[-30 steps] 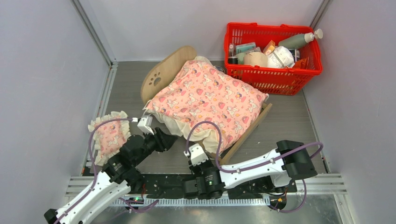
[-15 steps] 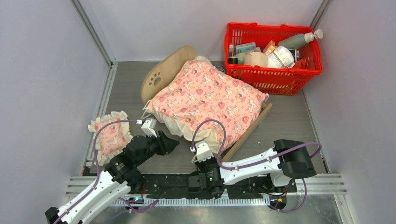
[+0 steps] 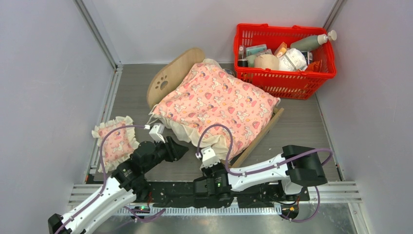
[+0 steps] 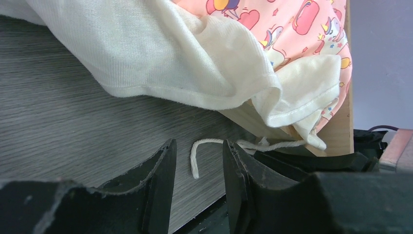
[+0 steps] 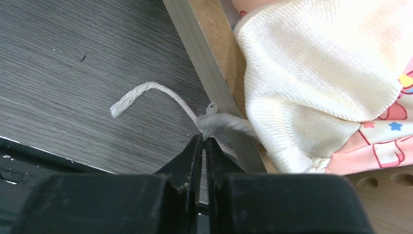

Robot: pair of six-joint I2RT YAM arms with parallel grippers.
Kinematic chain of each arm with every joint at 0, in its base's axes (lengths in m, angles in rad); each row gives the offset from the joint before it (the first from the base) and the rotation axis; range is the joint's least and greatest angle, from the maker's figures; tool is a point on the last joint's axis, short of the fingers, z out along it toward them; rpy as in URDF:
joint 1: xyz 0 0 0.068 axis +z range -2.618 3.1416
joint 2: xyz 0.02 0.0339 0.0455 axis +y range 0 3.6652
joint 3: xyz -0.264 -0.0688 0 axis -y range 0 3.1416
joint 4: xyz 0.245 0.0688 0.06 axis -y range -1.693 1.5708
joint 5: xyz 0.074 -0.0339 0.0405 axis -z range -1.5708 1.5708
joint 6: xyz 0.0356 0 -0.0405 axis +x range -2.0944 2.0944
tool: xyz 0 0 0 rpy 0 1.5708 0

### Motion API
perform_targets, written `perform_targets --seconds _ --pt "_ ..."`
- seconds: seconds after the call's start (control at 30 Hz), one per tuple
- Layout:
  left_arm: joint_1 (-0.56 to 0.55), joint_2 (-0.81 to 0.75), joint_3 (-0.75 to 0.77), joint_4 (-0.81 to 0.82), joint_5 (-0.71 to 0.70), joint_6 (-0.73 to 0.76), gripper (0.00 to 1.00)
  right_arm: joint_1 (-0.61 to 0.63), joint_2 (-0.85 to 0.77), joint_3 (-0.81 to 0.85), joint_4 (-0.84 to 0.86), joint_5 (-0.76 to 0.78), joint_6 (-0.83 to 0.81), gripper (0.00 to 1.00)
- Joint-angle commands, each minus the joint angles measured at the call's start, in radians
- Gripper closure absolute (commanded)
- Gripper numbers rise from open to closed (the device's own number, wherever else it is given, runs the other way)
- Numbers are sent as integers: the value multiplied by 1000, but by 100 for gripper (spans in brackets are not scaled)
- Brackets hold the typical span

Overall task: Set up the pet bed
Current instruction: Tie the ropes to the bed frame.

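Note:
The pet bed stands mid-table, its paw-print headboard at the far left, with the pink patterned blanket draped over it. The mattress is hidden. A white cord with a knot lies on the table by the bed's near wooden rail. My right gripper has its jaws pressed together at that knot, pinching it at the tips. My left gripper is open just left of it, low over the table, with the cord's loose end lying beyond its fingertips, untouched. Cream frill hangs beside both.
A small pink frilled pillow lies at the near left by the wall. A red basket full of bottles and packets stands at the back right. The two grippers are close together at the bed's near corner.
The right gripper's jaws have closed onto the cord's knot and its arm has shifted slightly forward. The left gripper came down a little and stays open.

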Motion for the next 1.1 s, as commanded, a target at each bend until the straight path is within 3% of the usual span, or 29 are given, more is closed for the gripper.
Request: perform_targets --seconds 0.0,0.17,0.5,0.8,1.07 --pt "6 4 -15 94 46 8 57 -9 14 0 6 67 -21 93" --pt "6 6 -51 171 81 9 57 -9 4 -17 63 80 -118 95" --pt "5 95 -110 365 182 -19 58 5 -129 -128 264 53 -474 95" --pt "-9 238 -118 568 271 -64 61 -5 -120 -58 121 65 -456 95" --pt "-69 354 -121 667 246 -79 63 -5 -98 -23 101 85 -466 95"
